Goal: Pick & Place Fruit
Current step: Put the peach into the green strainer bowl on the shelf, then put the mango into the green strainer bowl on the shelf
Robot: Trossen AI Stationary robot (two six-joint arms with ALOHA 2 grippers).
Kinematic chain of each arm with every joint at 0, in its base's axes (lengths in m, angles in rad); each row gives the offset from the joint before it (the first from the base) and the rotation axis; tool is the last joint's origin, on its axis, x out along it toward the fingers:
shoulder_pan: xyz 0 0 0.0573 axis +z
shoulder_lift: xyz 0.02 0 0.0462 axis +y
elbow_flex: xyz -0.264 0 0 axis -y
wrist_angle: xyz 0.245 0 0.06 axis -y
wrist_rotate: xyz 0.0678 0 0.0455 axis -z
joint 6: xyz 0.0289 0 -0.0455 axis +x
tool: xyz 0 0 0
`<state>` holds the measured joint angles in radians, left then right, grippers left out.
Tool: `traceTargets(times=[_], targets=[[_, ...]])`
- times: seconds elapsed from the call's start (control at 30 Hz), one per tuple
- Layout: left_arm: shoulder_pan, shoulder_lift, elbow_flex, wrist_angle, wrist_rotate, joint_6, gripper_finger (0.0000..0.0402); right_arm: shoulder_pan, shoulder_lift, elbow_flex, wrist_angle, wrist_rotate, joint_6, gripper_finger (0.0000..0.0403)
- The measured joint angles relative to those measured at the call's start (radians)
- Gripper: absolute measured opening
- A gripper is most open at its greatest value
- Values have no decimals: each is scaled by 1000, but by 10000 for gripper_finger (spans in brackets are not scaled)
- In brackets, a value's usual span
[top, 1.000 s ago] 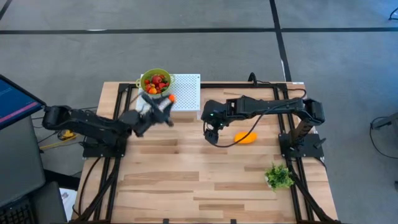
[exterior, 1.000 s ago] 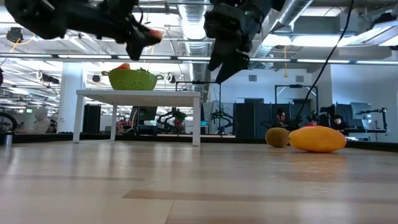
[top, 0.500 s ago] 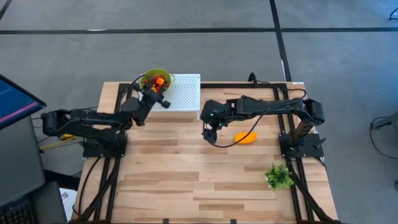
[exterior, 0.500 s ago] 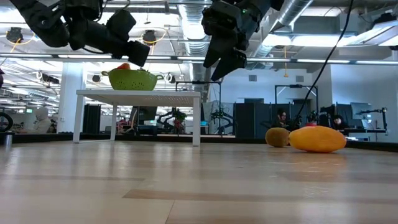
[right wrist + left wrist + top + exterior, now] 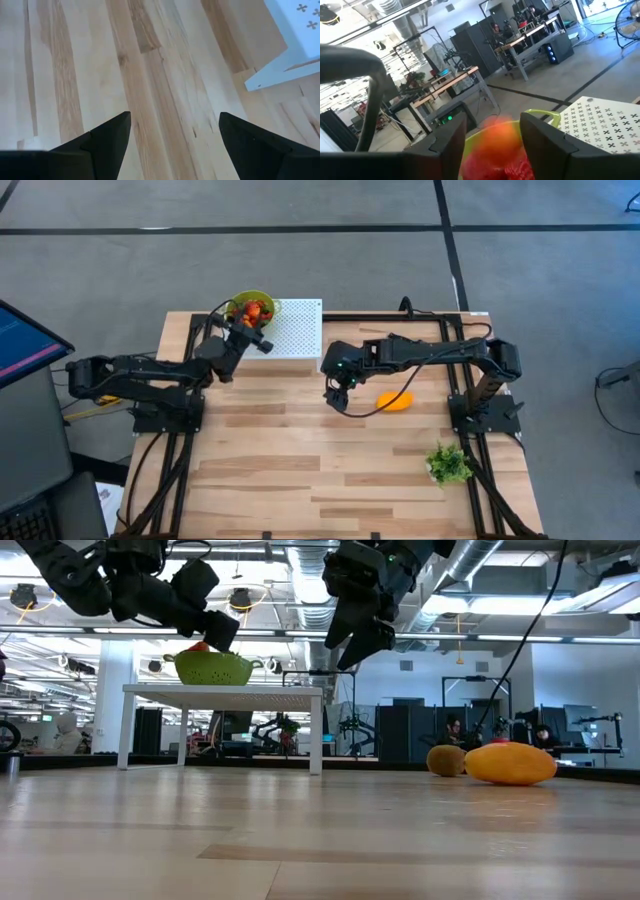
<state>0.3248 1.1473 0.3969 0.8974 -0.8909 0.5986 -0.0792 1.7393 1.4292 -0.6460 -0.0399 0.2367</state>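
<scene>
A green bowl (image 5: 250, 308) holding red and orange fruit stands on the white perforated stand (image 5: 300, 328) at the far side. My left gripper (image 5: 250, 318) is level over the bowl's rim. In its wrist view an orange-red fruit (image 5: 495, 142) shows blurred between the parted fingers, above red fruit in the bowl (image 5: 540, 116). My right gripper (image 5: 338, 398) hangs open over bare wood (image 5: 175, 120), slanting down. To its right an elongated orange fruit (image 5: 395, 401) lies on the table. A brownish kiwi (image 5: 446, 760) lies beside that fruit (image 5: 510, 763). My left gripper has the orange-red fruit (image 5: 495, 142) between its two level fingers, over the bowl. The fruit is blurred while the fingers (image 5: 452, 145) are sharp, and I cannot tell whether they touch it.
A green leafy bunch (image 5: 449, 464) lies near the table's right near corner. A corner of the white stand (image 5: 280, 55) shows past my right gripper. The near half of the wooden table (image 5: 300, 480) is open board.
My left gripper has swung from beside the white stand toward the table's far edge, rolling as it went, and carried the small orange fruit over the green bowl. It has stood there for the last half second. My right gripper has kept still.
</scene>
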Motion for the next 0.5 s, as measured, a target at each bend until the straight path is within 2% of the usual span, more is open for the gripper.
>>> traceTargets(times=[0.33,0.5], targets=[[-5,0,0,1,-19,-1,245,0,0,0,0,0,0,296],[-115,-59,0,11,-18,-26,251,0,0,0,-2,0,-1,296]])
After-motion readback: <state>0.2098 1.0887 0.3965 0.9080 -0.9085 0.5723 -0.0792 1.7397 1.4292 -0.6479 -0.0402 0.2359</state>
